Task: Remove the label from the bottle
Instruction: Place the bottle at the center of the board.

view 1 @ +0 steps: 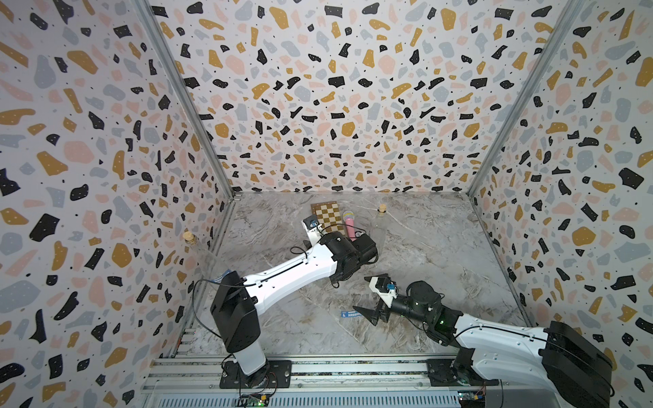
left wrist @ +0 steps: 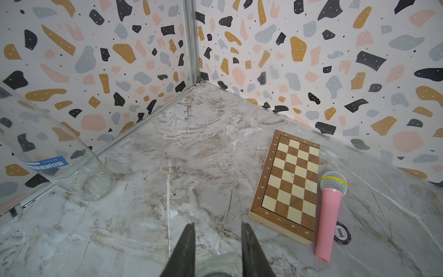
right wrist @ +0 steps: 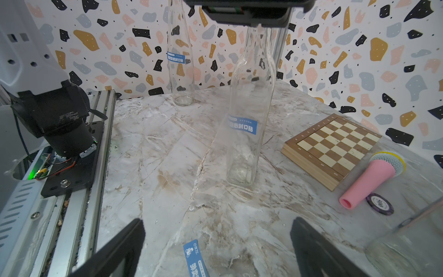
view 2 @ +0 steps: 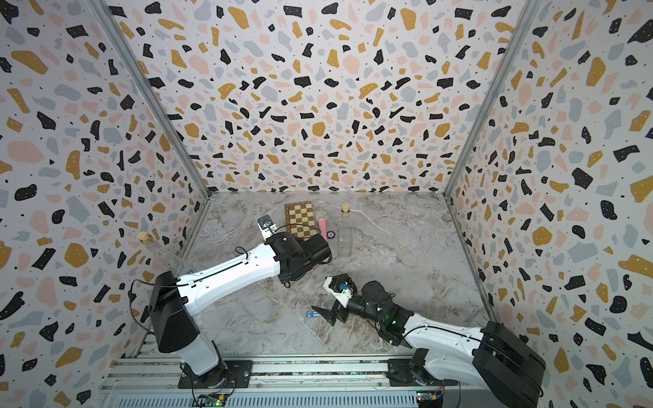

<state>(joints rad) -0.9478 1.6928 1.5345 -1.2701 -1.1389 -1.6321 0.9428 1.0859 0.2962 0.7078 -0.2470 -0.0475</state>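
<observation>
Label on held bottle: right wrist view only

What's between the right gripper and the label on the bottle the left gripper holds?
Nothing visible stands in the way: only bare table lies between the open right gripper and the label on the bottle, with a loose blue strip lying flat near the gripper.

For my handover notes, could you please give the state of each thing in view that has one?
Held bottle: standing, label on, left gripper shut on neck.
Wall bottle: upright, corked, label on.
Back bottle: upright, corked.
Loose label: flat on table.
Right gripper: open, empty.
</observation>
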